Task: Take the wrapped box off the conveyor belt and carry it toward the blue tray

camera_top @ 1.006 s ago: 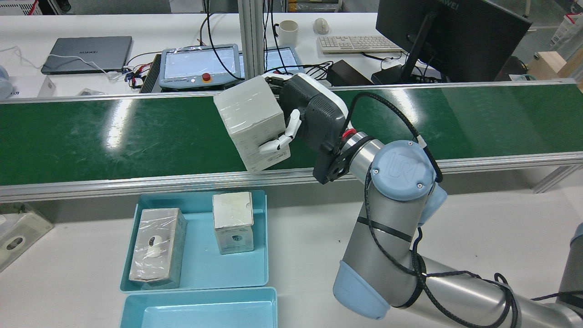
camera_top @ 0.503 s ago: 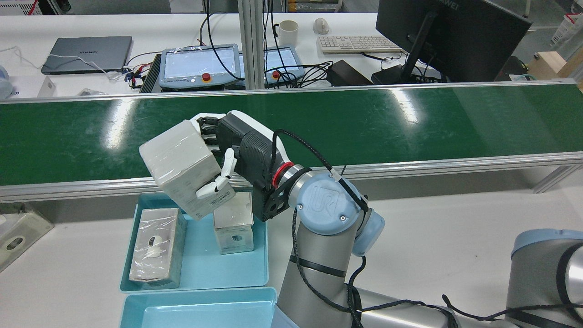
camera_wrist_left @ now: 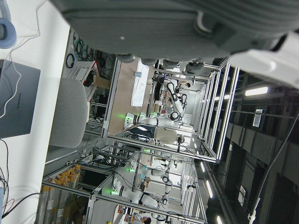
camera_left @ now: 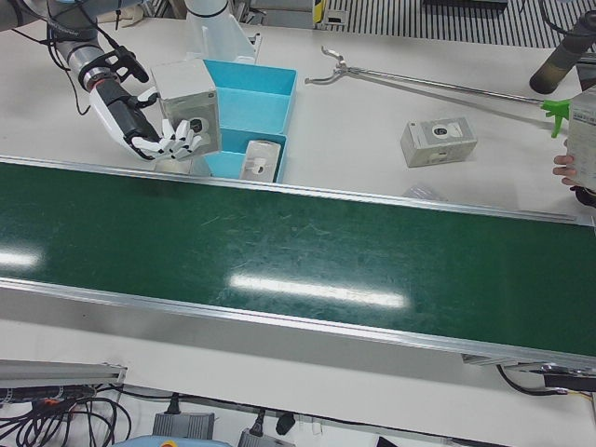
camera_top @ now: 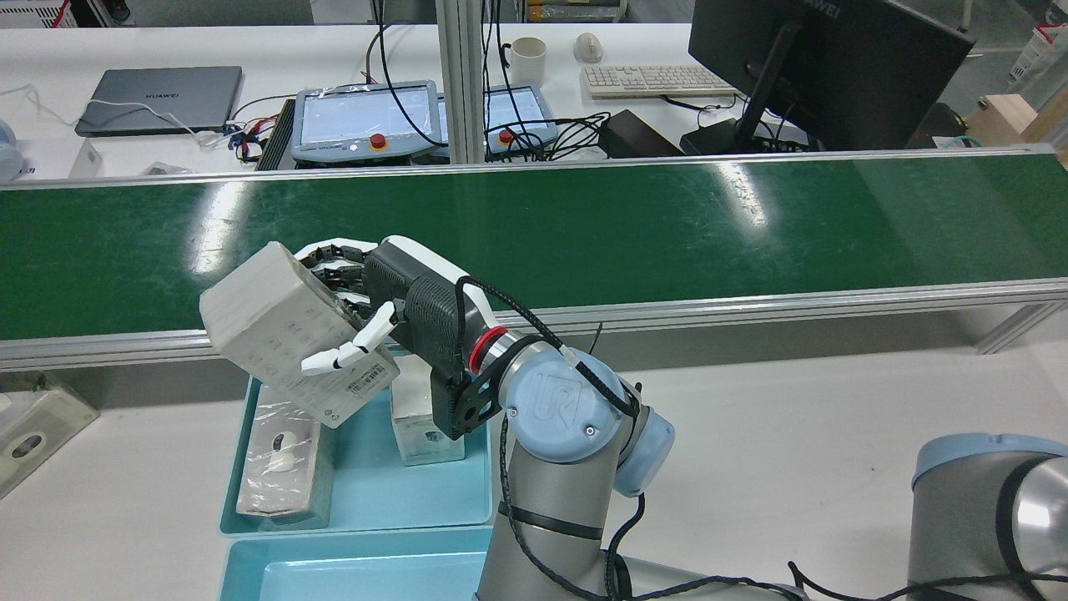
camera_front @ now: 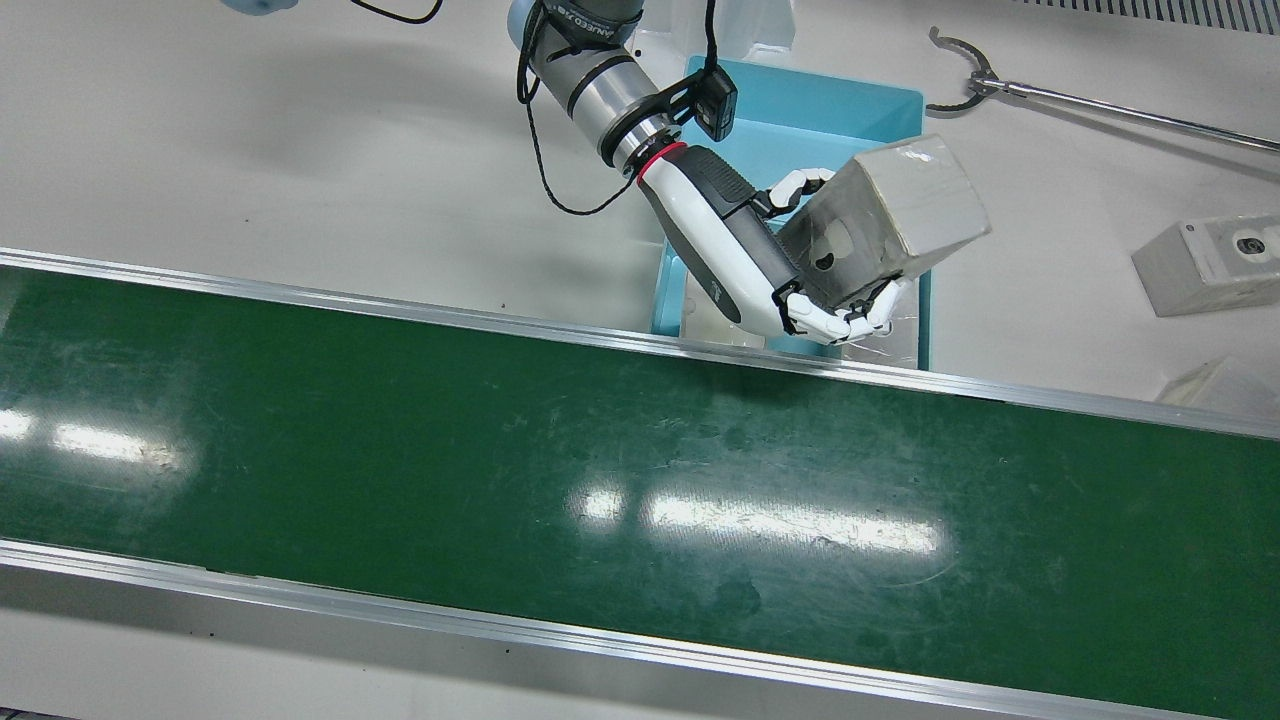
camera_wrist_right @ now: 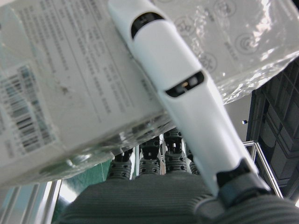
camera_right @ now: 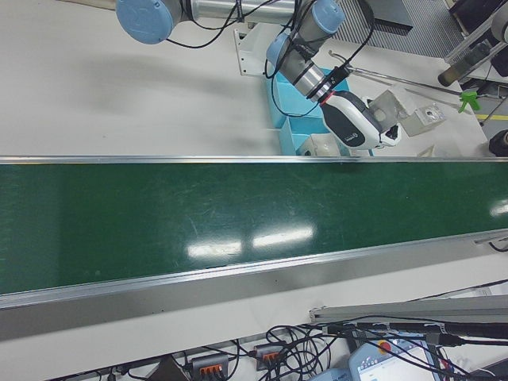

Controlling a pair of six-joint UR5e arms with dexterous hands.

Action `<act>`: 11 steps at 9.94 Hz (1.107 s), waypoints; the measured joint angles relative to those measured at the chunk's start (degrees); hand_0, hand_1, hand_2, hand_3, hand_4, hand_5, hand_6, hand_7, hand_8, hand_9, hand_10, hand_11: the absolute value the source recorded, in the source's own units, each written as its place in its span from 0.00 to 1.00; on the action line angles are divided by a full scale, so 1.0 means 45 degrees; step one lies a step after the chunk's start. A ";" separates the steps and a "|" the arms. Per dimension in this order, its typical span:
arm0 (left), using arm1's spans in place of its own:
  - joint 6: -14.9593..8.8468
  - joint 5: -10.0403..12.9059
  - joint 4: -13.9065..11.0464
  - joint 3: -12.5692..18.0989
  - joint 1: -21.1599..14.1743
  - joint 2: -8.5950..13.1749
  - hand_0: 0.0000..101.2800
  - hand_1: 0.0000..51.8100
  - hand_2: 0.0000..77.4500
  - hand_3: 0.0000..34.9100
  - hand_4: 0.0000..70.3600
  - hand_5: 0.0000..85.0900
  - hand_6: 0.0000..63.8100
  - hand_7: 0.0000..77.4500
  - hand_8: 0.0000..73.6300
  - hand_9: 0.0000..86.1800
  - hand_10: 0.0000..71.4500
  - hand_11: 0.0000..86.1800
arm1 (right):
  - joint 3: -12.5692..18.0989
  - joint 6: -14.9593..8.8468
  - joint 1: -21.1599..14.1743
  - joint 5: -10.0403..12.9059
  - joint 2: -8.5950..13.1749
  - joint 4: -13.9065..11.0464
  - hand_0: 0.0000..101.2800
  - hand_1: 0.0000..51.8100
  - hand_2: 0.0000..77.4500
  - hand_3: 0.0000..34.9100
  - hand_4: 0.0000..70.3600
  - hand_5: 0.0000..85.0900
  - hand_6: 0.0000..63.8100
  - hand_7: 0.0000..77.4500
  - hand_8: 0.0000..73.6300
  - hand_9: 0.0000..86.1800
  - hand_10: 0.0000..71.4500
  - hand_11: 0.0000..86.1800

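Observation:
My right hand is shut on the wrapped box, a pale box in clear film. It holds the box tilted in the air, off the green conveyor belt, above the far left part of the blue tray. The front view shows the hand and the box over the tray. The right hand view shows a finger across the box's printed face. Only the left hand's grey palm shows, in its own view.
Two other wrapped boxes stand in the tray. A second blue tray lies nearer the robot. A loose box and a long grabber tool lie on the white table beyond the tray's side.
My right hand has carried the box off the belt, leftward and toward the robot, and lowered it to just over the tray. The box has tipped further over.

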 joint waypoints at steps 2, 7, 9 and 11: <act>0.0000 0.0000 0.0000 0.0000 0.0000 0.0000 0.00 0.00 0.01 0.00 0.00 0.01 0.01 0.01 0.01 0.01 0.01 0.01 | -0.0046 -0.0012 -0.0063 -0.0015 0.0038 0.0014 0.60 0.35 0.34 0.00 0.26 0.47 0.56 0.23 0.39 0.35 0.48 0.12; 0.0000 0.0000 0.0000 0.0000 0.0000 0.0000 0.00 0.00 0.01 0.00 0.00 0.01 0.01 0.01 0.01 0.01 0.01 0.01 | -0.0018 -0.0016 -0.0082 -0.0025 0.0033 0.0018 0.53 0.41 0.29 0.00 0.34 0.22 0.16 0.13 0.00 0.05 0.00 0.01; 0.0000 0.0000 0.0000 0.0000 0.0000 0.0000 0.00 0.00 0.01 0.00 0.00 0.01 0.01 0.01 0.01 0.01 0.00 0.01 | 0.0113 0.0009 -0.0056 -0.0025 -0.0109 0.0007 0.53 0.45 0.30 0.00 0.34 0.24 0.16 0.13 0.03 0.04 0.00 0.01; 0.0000 0.0000 0.0000 0.0000 0.0000 0.0000 0.00 0.00 0.01 0.00 0.00 0.01 0.01 0.01 0.01 0.01 0.01 0.01 | 0.0752 0.0125 0.0464 0.0060 -0.0937 0.0000 0.53 0.45 0.32 0.00 0.32 0.31 0.15 0.15 0.04 0.05 0.00 0.01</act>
